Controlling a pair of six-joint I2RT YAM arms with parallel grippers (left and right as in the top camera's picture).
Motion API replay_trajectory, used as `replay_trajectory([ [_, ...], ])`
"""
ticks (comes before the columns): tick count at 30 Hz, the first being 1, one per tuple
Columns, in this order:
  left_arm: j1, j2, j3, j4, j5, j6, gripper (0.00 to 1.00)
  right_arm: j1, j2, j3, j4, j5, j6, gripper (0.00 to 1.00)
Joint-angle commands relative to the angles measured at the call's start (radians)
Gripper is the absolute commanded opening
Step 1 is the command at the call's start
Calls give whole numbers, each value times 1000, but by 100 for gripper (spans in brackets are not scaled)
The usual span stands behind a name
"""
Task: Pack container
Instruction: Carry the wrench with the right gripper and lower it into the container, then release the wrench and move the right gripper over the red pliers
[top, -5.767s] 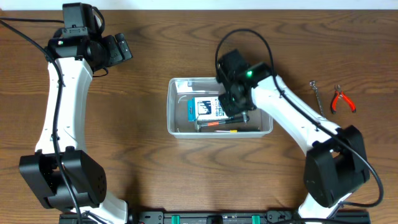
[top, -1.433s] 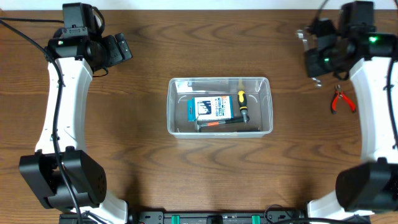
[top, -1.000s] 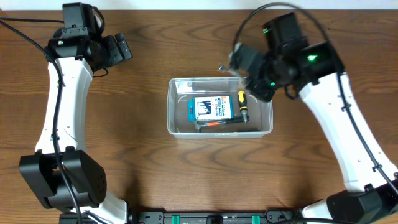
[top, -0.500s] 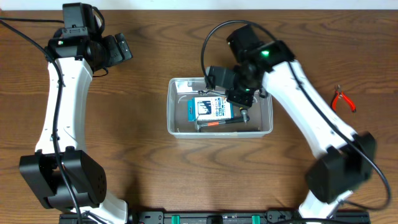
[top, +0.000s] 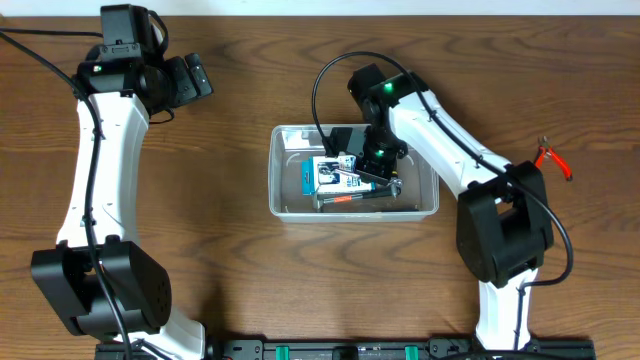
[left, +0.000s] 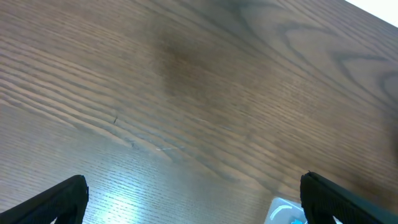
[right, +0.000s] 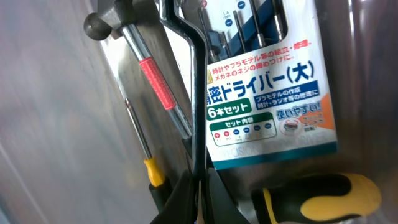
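Observation:
The clear plastic container (top: 272, 172) sits mid-table; its corner also shows in the left wrist view (left: 283, 210). It holds a blue-and-white screwdriver pack (top: 335, 175) (right: 267, 93), a steel tool with a red band (top: 345, 200) (right: 155, 74) and a yellow-and-black screwdriver (right: 323, 196). My right gripper (top: 372, 160) (right: 199, 186) is inside the container, shut on a thin bent metal tool (right: 198, 93) that lies over the pack's edge. My left gripper (top: 195, 78) (left: 193, 199) is open and empty, over bare table at the far left.
Red-handled pliers (top: 552, 157) lie on the table to the far right, partly behind the right arm. A thin yellow-handled screwdriver (right: 154, 171) lies in the container beside my right fingers.
My right arm swung from the far right of the table to the container with the thin metal tool and lowered into it. The left arm has not moved.

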Motion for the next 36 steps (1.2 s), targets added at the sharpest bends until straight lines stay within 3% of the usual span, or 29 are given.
replay_trajectory([
  [1, 2, 0, 14, -2, 2, -12, 98, 10, 12, -1, 3, -27, 16, 5],
  [10, 2, 0, 14, -2, 2, -12, 98, 10, 11, -1, 6, -33, 35, 21],
  [16, 2, 0, 14, -2, 2, -12, 98, 10, 11, 2, 6, -60, 65, 23],
  [21, 2, 0, 14, -2, 2, -12, 98, 10, -4, 49, -14, -61, 179, 26],
  [27, 2, 0, 14, -2, 2, -12, 98, -15, -56, 215, -85, 9, 396, 37],
  [31, 2, 0, 14, -2, 2, -12, 98, -89, -72, 333, -176, 106, 537, 40],
  [36, 2, 0, 14, -2, 2, -12, 98, -235, -87, 364, -269, 166, 555, 39],
])
